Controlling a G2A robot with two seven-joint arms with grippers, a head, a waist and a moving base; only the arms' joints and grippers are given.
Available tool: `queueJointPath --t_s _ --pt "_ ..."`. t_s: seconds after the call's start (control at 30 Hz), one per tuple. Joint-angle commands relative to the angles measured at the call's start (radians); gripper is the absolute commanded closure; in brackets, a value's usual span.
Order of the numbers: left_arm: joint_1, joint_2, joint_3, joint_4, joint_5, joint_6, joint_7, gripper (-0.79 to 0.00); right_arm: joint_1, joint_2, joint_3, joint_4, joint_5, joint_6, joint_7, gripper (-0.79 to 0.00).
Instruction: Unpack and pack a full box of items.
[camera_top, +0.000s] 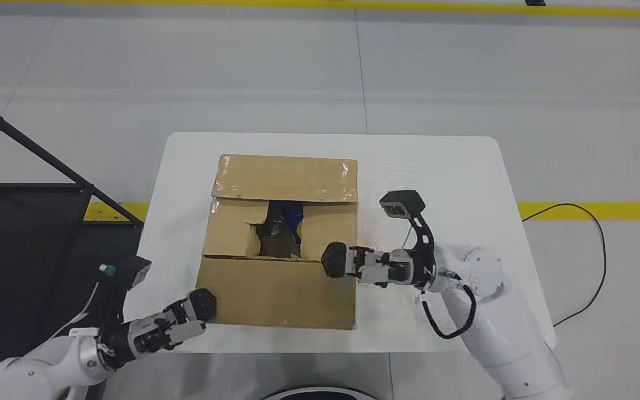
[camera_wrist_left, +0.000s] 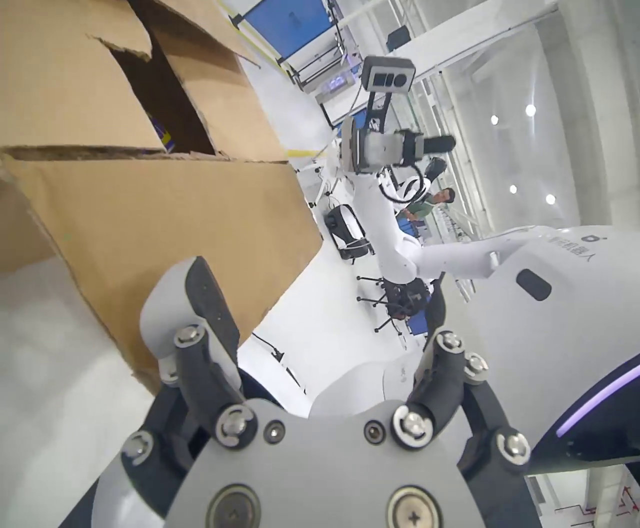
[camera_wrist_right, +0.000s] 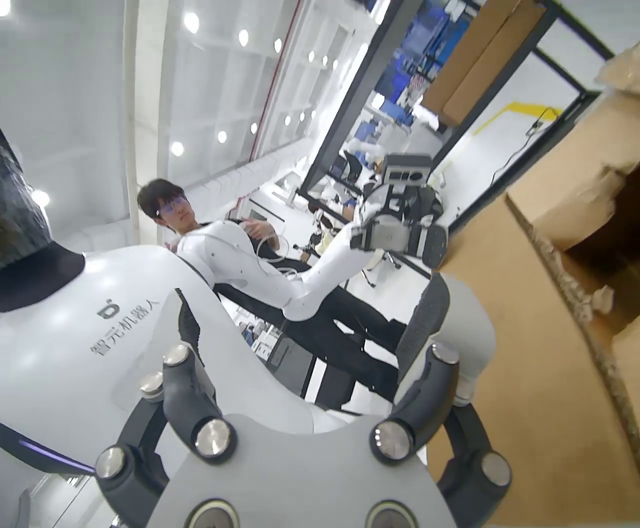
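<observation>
Jaws wide apart on left gripper (camera_top: 203, 303) and right gripper (camera_top: 333, 262), at near corners of box (camera_top: 285, 180), mouth upward.

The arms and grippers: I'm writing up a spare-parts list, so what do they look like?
The left arm and right arm have glossy white rounded shells; the right carries a looped black cable and a dark camera on a stalk. The left gripper and right gripper share a grey metal plate, black linkages with silver screws, and white-backed fingers with dark pads.

Brown box (camera_top: 280, 290) (blue item (camera_top: 290, 212) inside), white table (camera_top: 440, 180)
</observation>
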Motion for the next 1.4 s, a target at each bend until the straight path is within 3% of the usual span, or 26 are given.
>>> queueJointPath --t_s 0.0,0.2,0.63,0.9,1.37 --pt "0.001 0.002 0.000 0.002 0.034 -0.003 0.004 -0.785 0.009 -0.004 -0.004 0.017 0.026 0.033 -0.058 -0.785" --pt "-0.001 0.005 0.004 0.012 0.114 -0.023 0.041 -0.785 0.057 -0.016 -0.006 0.073 0.075 0.100 -0.167 -0.785" --pt "-0.001 0.005 0.004 0.012 0.114 -0.023 0.041 -0.785 0.052 -0.016 -0.006 0.078 0.069 0.105 -0.176 -0.785" --pt "-0.001 0.001 0.039 0.015 0.155 -0.048 0.156 -0.785 0.018 -0.019 -0.034 0.085 0.016 0.223 -0.264 -0.785" --pt "0.001 0.015 0.068 0.064 0.094 -0.088 0.130 -0.785 0.037 -0.022 -0.045 0.120 -0.088 0.351 -0.342 -0.785"
